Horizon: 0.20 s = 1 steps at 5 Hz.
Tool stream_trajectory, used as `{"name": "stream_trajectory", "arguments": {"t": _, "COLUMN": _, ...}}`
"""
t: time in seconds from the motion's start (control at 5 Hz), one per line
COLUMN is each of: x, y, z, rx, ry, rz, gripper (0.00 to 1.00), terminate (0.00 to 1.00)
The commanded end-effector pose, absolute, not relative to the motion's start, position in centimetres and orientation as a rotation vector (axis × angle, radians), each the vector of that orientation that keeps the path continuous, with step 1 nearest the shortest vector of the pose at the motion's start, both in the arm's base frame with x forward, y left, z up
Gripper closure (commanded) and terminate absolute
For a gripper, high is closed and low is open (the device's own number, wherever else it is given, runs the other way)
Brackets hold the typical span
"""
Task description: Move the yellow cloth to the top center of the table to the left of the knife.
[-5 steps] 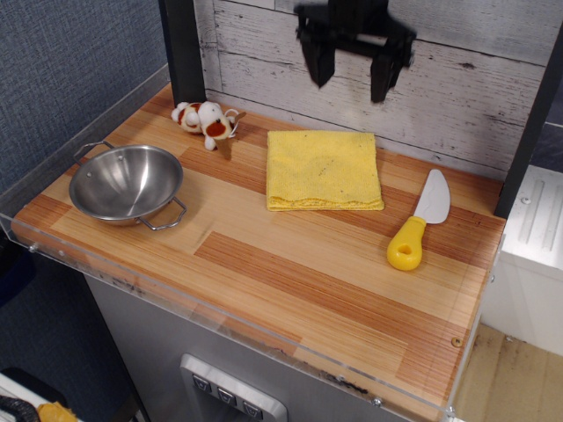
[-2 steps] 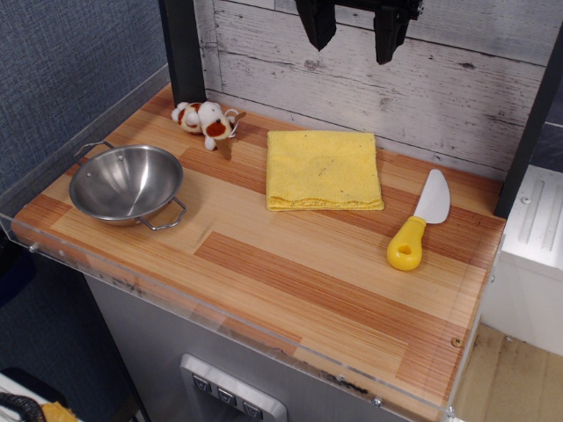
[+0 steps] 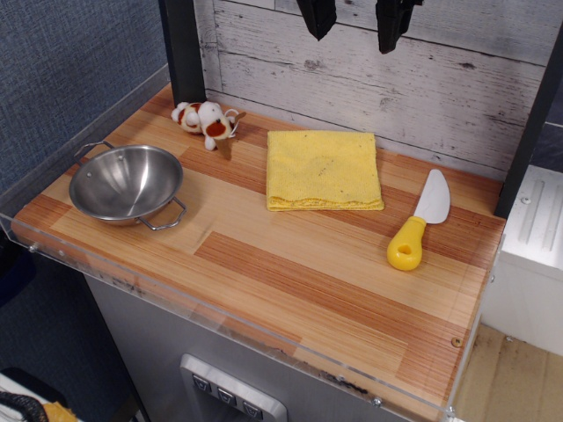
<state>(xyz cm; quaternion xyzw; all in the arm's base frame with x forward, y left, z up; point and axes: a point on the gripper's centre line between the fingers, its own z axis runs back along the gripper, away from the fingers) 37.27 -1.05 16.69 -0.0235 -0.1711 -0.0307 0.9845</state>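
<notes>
Cloth-moving looks done: yellow cloth [image 3: 324, 170] lies at the table's [image 3: 290, 281] twelve o'clock, nine o'clock of the knife [image 3: 419, 220]. Gripper [image 3: 355, 19], mostly cropped, hangs well above, fingers apart, seemingly empty; next, just pull clear

Only the gripper [image 3: 355, 22] tips visible at top edge: two matte black fingers [image 3: 317, 18], tapered, blocky, plastic-looking; rest cropped.

no readable text, no labels, no brands, no numbers

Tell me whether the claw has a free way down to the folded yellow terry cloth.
Probably yes: the black claw hangs open above the folded yellow terry cloth, with nothing lying on it or between them.
</notes>
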Motion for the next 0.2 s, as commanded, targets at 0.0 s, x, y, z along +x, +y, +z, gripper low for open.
{"name": "stream_trajectory", "arguments": {"t": 0.0, "x": 36.73, "y": -1.15, "z": 18.62, "rx": -0.047, "ry": -0.394, "rz": -0.07, "gripper": 0.0, "terminate": 1.0}}
